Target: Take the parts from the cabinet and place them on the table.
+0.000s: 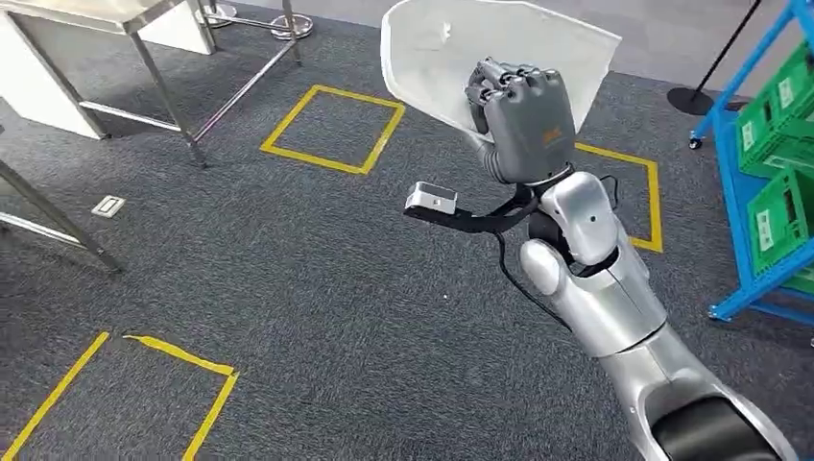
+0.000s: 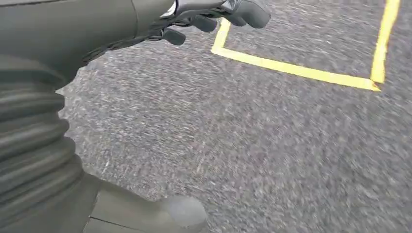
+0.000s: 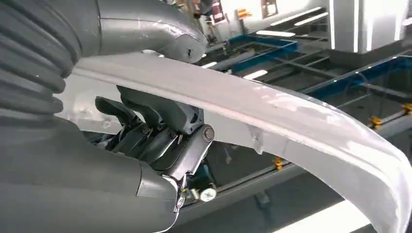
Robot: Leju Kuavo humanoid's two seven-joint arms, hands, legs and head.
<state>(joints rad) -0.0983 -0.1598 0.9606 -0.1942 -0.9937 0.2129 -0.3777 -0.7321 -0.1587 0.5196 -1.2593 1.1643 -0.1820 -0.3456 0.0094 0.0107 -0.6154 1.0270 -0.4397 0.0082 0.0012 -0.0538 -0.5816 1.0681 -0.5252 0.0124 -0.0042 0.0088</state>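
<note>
In the upper left of the head view stands a metal table [image 1: 144,38] with slim legs, its tabletop cut off by the frame edge. This is most likely where the part has to go. Just right of it, yellow tape squares [image 1: 331,130] mark the grey carpet [image 1: 288,288], and another taped outline sits in the lower left.

The left hand [image 2: 214,17] appears in the upper middle of its wrist view, hanging over the carpet. Its dark fingers look loosely curled and nothing shows between them, though the picture is too blurred to tell how far they are closed.

Right of centre in the head view, the right hand [image 1: 523,106] is raised with its fingers wrapped over the lower edge of a white curved panel part [image 1: 480,48], which rises into the upper middle of the frame. The right wrist view shows the fingers [image 3: 160,116] hooked under the panel's rim with the thumb above, so the part is clamped.

At the far right edge stands the blue cabinet [image 1: 739,192] with green crates [image 1: 778,125].

The step appears to be carrying the part to the table. To do it well, keep the grip firm, since the broad panel is held at one edge only and could swing or slip. Turn toward the upper left, keep the panel clear of the table legs, and lower it flat before letting go.
</note>
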